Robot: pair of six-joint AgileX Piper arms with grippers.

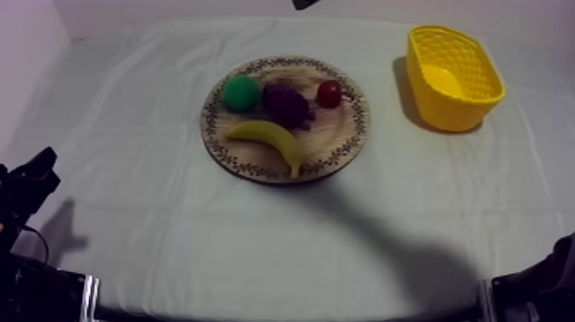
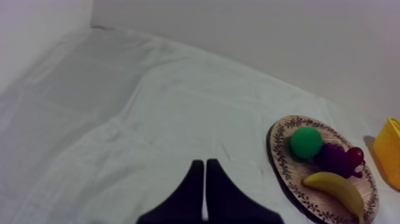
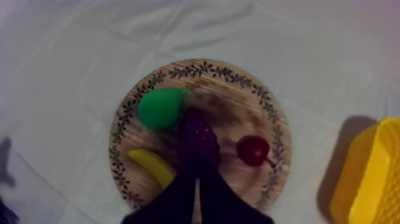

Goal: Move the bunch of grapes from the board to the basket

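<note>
A: Where are the grapes (image 3: 199,138)?
B: In the middle of the board (image 3: 238,98), lying lengthwise. The pear (image 3: 161,108) appears to touch them on one side. The small red fruit (image 3: 253,149) sits just beside them on the other, and the banana (image 3: 152,167) lies just beside one end.
A: And the right claw (image 3: 196,179)?
B: Above the board, aimed down at that same end of the bunch. Its fingers lie together as a narrow wedge, gripping nothing. How high it hangs over the grapes, I can't tell.
A: So the step in hand is the approach.
B: That's my reading; nothing is picked up yet. To do it well, I'd part the fingers wide before dropping. I'd set them across the bunch's narrow width and come down over its middle rather than its tip. One finger has to slip into the tight spot by the pear, so a straight descent should avoid shoving it. The bumpy surface may slide, so close firmly and lift straight up before swinging.
A: Where to?
B: The basket (image 1: 452,75) stands on the tabletop (image 1: 171,231), well apart from the board on the right arm's side, its mouth open upward.
A: The left claw (image 2: 205,164)?
B: Fingers together too, holding nothing, low over bare tabletop well away from the board. Best left out of it.
</note>
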